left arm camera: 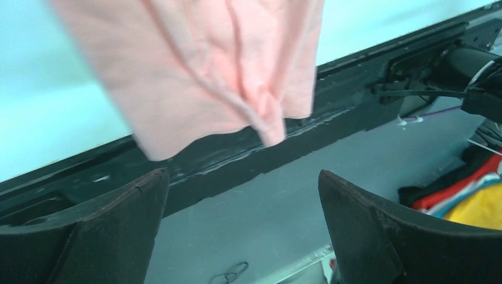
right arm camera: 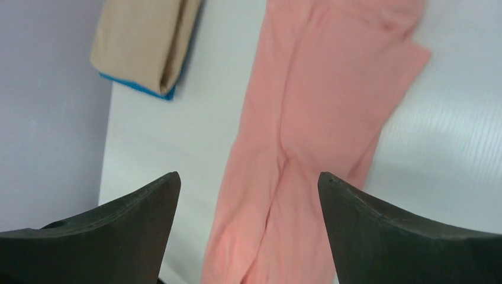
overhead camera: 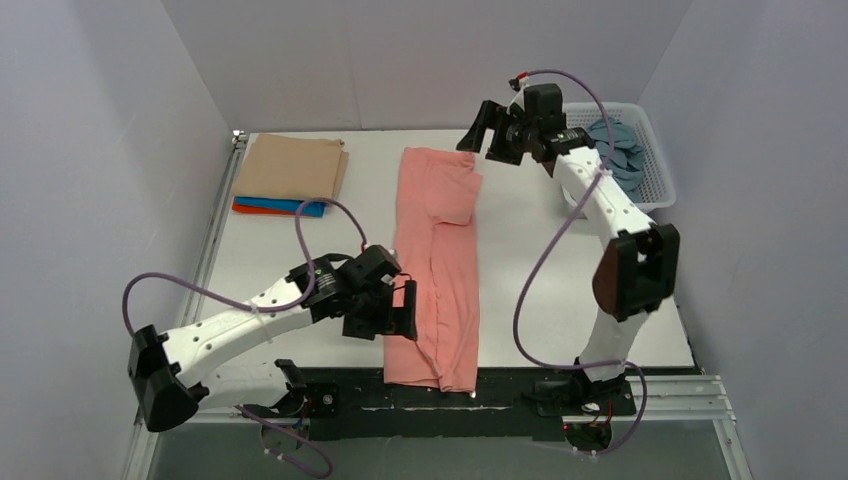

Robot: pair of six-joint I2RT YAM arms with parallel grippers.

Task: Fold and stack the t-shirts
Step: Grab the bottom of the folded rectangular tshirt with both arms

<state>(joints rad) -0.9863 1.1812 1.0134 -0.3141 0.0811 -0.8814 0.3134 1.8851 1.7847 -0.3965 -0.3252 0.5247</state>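
A salmon-pink t-shirt (overhead camera: 438,262) lies folded into a long strip down the middle of the table, its hem over the near edge; it also shows in the left wrist view (left arm camera: 213,65) and right wrist view (right arm camera: 319,118). A folded tan t-shirt (overhead camera: 292,166) lies on orange-red (overhead camera: 262,207) and bright blue (overhead camera: 312,210) shirts at the far left. A dusty grey-blue shirt (overhead camera: 618,150) sits in the basket. My left gripper (overhead camera: 400,318) is open and empty beside the pink strip's left edge. My right gripper (overhead camera: 478,135) is open and empty above the strip's far end.
A white mesh basket (overhead camera: 655,165) stands at the far right corner. The black mounting rail (overhead camera: 460,385) runs along the near table edge. Grey walls close in the sides and back. Coloured cloth (left arm camera: 467,198) lies below the table at the right.
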